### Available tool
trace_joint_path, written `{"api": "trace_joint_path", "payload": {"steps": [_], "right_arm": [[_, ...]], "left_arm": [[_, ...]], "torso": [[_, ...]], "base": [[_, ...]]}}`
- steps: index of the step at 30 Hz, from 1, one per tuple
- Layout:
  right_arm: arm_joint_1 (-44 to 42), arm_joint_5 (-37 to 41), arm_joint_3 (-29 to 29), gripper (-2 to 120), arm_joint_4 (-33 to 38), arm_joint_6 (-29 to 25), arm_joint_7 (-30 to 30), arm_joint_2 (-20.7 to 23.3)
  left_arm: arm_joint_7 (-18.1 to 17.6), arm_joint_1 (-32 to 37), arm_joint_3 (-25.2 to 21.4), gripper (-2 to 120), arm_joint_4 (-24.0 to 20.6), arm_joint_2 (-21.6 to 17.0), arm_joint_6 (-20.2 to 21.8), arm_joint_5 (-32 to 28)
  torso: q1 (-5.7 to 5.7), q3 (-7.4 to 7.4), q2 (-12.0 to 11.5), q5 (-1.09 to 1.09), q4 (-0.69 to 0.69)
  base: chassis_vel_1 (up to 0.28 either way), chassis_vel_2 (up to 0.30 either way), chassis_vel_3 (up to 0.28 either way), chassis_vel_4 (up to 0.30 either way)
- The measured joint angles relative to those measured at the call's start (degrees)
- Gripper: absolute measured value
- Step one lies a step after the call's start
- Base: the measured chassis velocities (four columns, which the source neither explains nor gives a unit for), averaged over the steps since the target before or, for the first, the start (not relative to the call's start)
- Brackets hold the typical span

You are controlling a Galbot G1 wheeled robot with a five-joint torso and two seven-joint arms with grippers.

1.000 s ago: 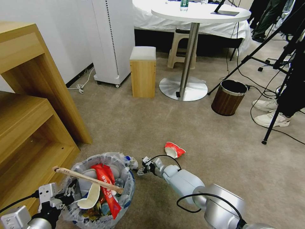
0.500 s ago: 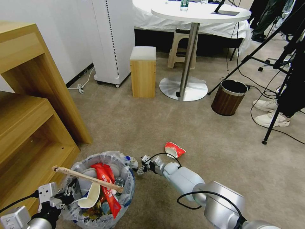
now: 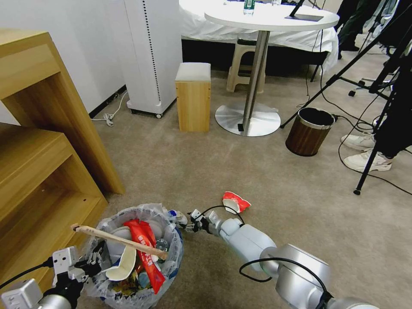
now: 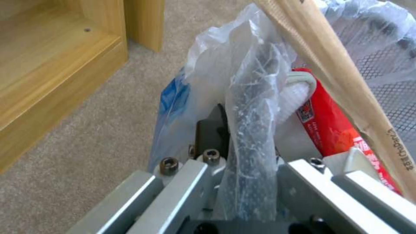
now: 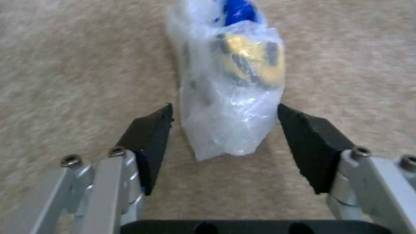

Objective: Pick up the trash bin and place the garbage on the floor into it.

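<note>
The trash bin (image 3: 171,262), black with a crinkly translucent liner, stands low on the left of the head view. It holds a wooden stick (image 3: 116,240), a red wrapper (image 3: 143,249) and a white slipper (image 3: 122,266). My left gripper (image 3: 92,261) is shut on its bag-covered rim (image 4: 251,139). A crumpled plastic bag (image 5: 232,97) with blue and yellow patches lies on the beige floor (image 3: 206,171), right beside the bin. My right gripper (image 5: 223,112) is open, one finger on each side of the bag (image 3: 177,217). A crumpled red and white paper cup (image 3: 235,201) lies just beyond.
A wooden shelf unit (image 3: 43,171) stands close on the left. Farther off are a wooden stool (image 3: 193,96), a round table's pedestal base (image 3: 246,120) and a brown wood-grain bin (image 3: 309,131). Tripod legs (image 3: 365,171), cables and a person's shoes (image 3: 365,161) crowd the right.
My right gripper has edged a little forward, toward the plastic bag beside the bin. The left gripper still holds the bin's rim in about the same place.
</note>
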State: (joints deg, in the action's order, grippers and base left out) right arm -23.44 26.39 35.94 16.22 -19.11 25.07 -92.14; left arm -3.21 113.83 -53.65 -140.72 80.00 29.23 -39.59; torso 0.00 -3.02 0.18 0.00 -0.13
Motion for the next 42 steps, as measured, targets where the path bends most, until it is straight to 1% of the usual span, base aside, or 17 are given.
{"api": "trace_joint_path", "payload": {"steps": [2,4,5,8,9,12,20,22,28,31,32,33,35,36,37,39,42], "right_arm": [[-0.1,-0.1,0.3,61,0.1,-0.2,0.0,0.0],[-0.5,-0.7,1.0,52,0.5,-0.6,-0.1,0.0],[-0.5,-0.7,1.0,52,0.5,-0.6,-0.1,0.0],[-0.7,-1.0,1.4,38,0.6,-0.9,-0.3,0.0],[-0.7,-1.0,1.4,38,0.6,-0.9,-0.3,0.0],[-0.7,-1.5,1.0,22,0.3,-1.1,-0.4,0.0],[-1.0,-3.2,-0.1,10,-0.2,-2.2,-0.5,0.0],[-1.3,-3.7,-0.4,1,-0.1,-3.0,-0.5,0.0],[-1.6,-1.1,0.0,0,2.1,-4.6,1.7,0.0],[-1.8,2.7,0.9,0,7.0,-6.7,4.0,0.2],[-1.8,2.7,0.9,0,7.0,-6.7,4.0,0.2],[-2.1,5.2,1.7,0,11.2,-7.1,4.8,1.7],[-2.7,8.0,2.5,0,16.3,-7.4,5.1,5.8],[-2.7,8.0,2.5,0,16.3,-7.4,5.1,5.8],[-3.2,9.9,3.0,0,19.6,-7.7,5.1,8.5],[-4.0,11.9,3.2,0,24.0,-8.3,4.7,11.5],[-4.7,12.9,2.7,0,27.2,-9.1,4.1,13.9]], "left_arm": [[0.1,0.0,0.0,0,0.0,0.1,-0.1,0.1],[0.2,0.0,0.1,0,-0.1,0.3,-0.4,0.2],[0.2,0.0,0.1,0,-0.1,0.3,-0.4,0.2],[0.3,0.0,0.1,0,-0.3,0.5,-0.5,0.3],[0.3,0.0,0.1,0,-0.3,0.5,-0.5,0.3],[0.5,0.2,0.1,0,-0.3,0.8,-0.8,0.6],[0.6,-0.1,0.3,0,0.2,0.9,-1.1,1.1],[0.6,-0.3,0.4,0,0.6,0.8,-1.1,1.1],[0.6,-0.4,0.4,0,1.7,0.4,-1.1,1.3],[0.7,-0.9,0.3,0,3.3,-0.1,-1.4,2.1],[0.7,-0.9,0.3,0,3.3,-0.1,-1.4,2.1],[0.7,-1.2,0.3,0,4.3,-0.4,-1.4,2.3],[0.7,-1.7,0.3,0,5.5,-0.9,-1.4,2.4],[0.7,-1.7,0.3,0,5.5,-0.9,-1.4,2.4],[0.7,-2.0,0.4,0,6.3,-1.2,-1.4,2.4],[0.5,-2.7,0.5,0,7.3,-1.8,-1.2,2.4],[0.5,-3.1,0.6,0,8.3,-2.3,-0.9,2.3]], "torso": [[0.00,0.00,0.0,0.00,0.00],[0.00,0.00,0.0,0.00,0.00],[0.00,0.00,0.0,0.00,0.00],[0.00,0.00,0.0,0.00,0.00],[0.00,0.00,0.0,0.00,0.00],[0.00,0.00,0.0,0.00,0.00],[0.00,0.00,0.0,0.00,0.00],[0.00,0.00,0.0,0.00,0.00],[0.00,0.00,0.0,-0.01,0.00],[0.00,0.00,0.0,-0.01,0.00],[0.00,0.00,0.0,-0.01,0.00],[0.00,0.00,0.0,0.04,0.05],[0.00,0.00,0.0,-0.02,0.03],[0.00,0.00,0.0,-0.02,0.03],[0.00,0.00,0.0,-0.04,-0.04],[0.00,0.00,0.0,0.01,-0.05],[0.00,0.00,0.0,0.00,-0.01]], "base": [[0.000,0.000,0.000,0.000],[0.000,0.000,0.000,0.000],[0.000,0.000,0.000,0.000],[0.000,0.000,0.000,0.000],[0.000,0.000,0.000,0.000],[0.000,0.000,0.000,0.000],[0.000,0.000,0.000,0.000],[0.000,0.000,0.000,0.000],[0.000,0.000,0.000,0.000],[0.000,0.000,0.000,0.000],[0.000,0.000,0.000,0.000],[0.000,0.000,0.000,0.000],[0.000,0.000,0.000,0.000],[0.000,0.000,0.000,0.000],[0.000,0.000,0.000,0.000],[0.000,0.000,0.000,0.000],[0.000,0.000,0.000,0.000]]}}
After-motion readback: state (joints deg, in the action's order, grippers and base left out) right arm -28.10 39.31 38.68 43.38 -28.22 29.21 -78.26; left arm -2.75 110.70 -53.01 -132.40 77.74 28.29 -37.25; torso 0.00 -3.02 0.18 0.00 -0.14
